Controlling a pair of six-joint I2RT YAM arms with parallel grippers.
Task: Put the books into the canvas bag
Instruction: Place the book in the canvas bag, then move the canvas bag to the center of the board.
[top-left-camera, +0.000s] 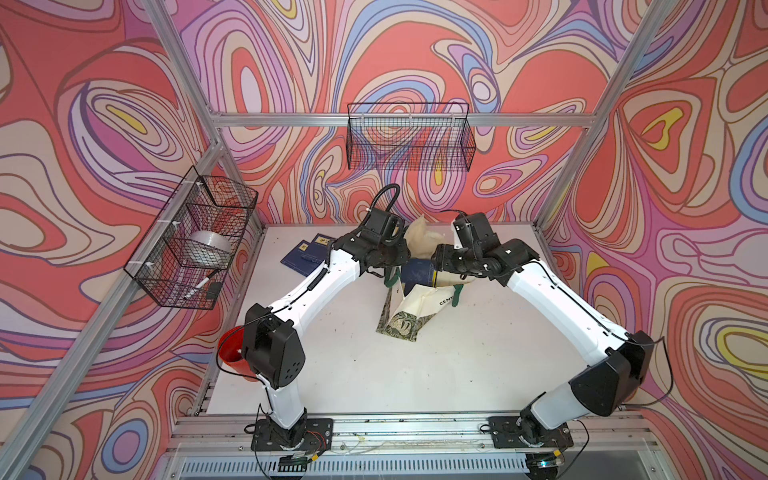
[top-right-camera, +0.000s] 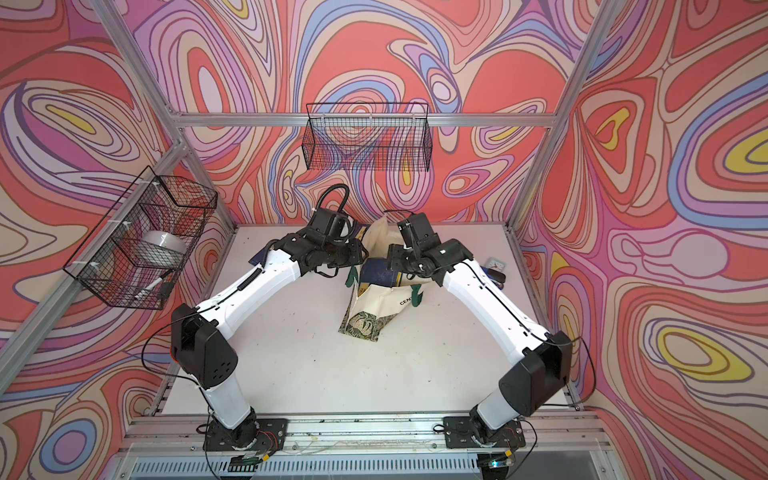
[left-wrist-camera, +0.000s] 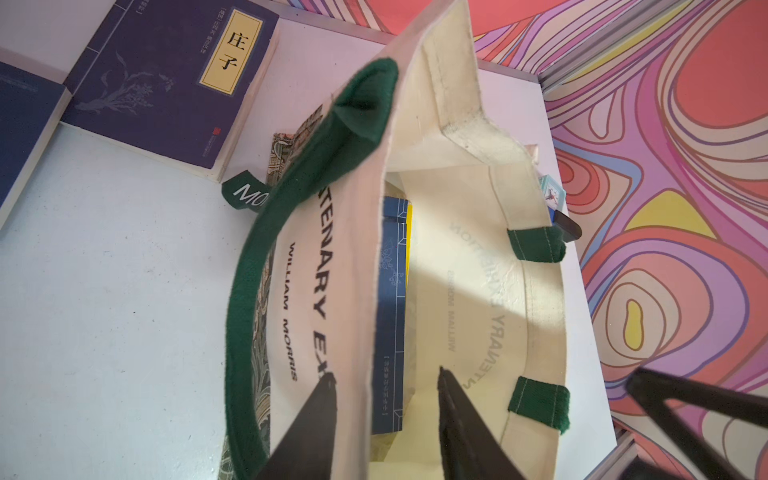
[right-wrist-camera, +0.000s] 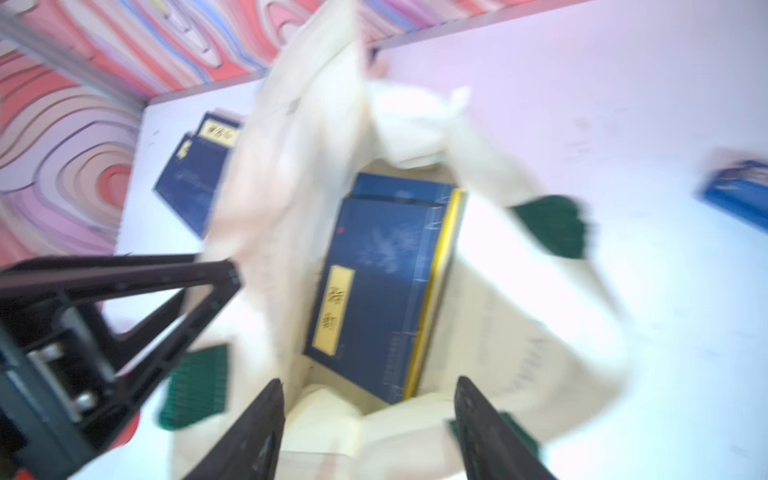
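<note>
The large cream canvas tote bag with dark green strap handles (left-wrist-camera: 457, 257) stands mouth-up on the white tabletop (left-wrist-camera: 104, 311), directly below both pairs of fingers. The left gripper (left-wrist-camera: 385, 373) has its black fingers (left-wrist-camera: 316, 415) parted and straddling the bag's lettered wall, 1 finger outside it and 1 inside. The canvas runs between them unpinched, with clear space on the inner side.

The right gripper (right-wrist-camera: 369, 381) has its fingers (right-wrist-camera: 257, 424) spread wide over the opposite rim. That view is smeared, but a fold of cream canvas seems to sit between them without being clamped.

Just beyond both sets of fingertips, inside the bag, a thin navy blue paperback with a yellow title label (right-wrist-camera: 374, 291) rests against a bright yellow paperback (right-wrist-camera: 440, 282), of which only the edge shows.

Outside the bag, past the left gripper's outer finger, 2 more navy blue paperbacks lie flat on the tabletop, 1 (left-wrist-camera: 166, 83) just beside the other (left-wrist-camera: 25, 124).
</note>
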